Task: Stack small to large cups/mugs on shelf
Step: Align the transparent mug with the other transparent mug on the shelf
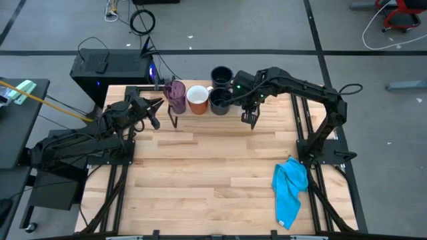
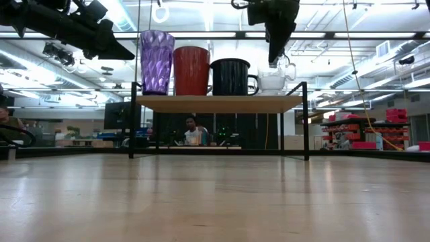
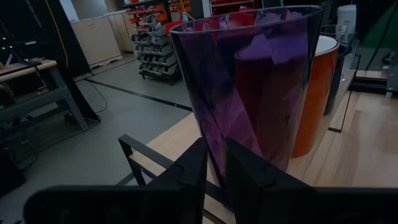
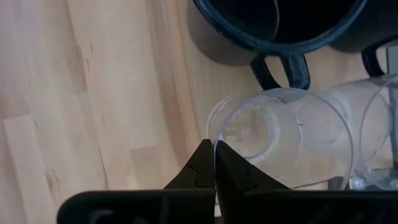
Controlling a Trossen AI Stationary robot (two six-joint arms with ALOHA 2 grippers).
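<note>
The shelf (image 2: pixel 218 103) stands at the table's far side. On it, from left to right, are a purple tumbler (image 2: pixel 156 60), a white-and-orange mug (image 2: pixel 191 69) and a dark mug (image 2: pixel 232 76). A second dark mug (image 1: pixel 221 73) shows farther back. My right gripper (image 4: pixel 214 146) comes down at the shelf's right end, shut on a clear glass (image 4: pixel 255 137); another clear glass (image 4: pixel 348 124) is beside it. My left gripper (image 3: pixel 214 168) lies level just left of the tumbler (image 3: pixel 261 93), its fingers a narrow gap apart. My right gripper pinches the clear glass's rim (image 4: pixel 210 127) between its two fingers, one inside the mouth and one outside. The fingers come steeply from above. The glass is upright, mouth up, at the shelf's right end (image 2: pixel 272 81); whether its base rests on the plank I cannot tell. My left gripper's fingertips (image 2: pixel 131 54) are next to the tumbler's wall; I cannot tell whether they touch it.
A blue cloth (image 1: pixel 290 190) lies crumpled near the table's right front corner. The wooden tabletop (image 1: pixel 200 180) spreads in front of the shelf. A person (image 2: pixel 193 131) shows in the room behind the shelf.
</note>
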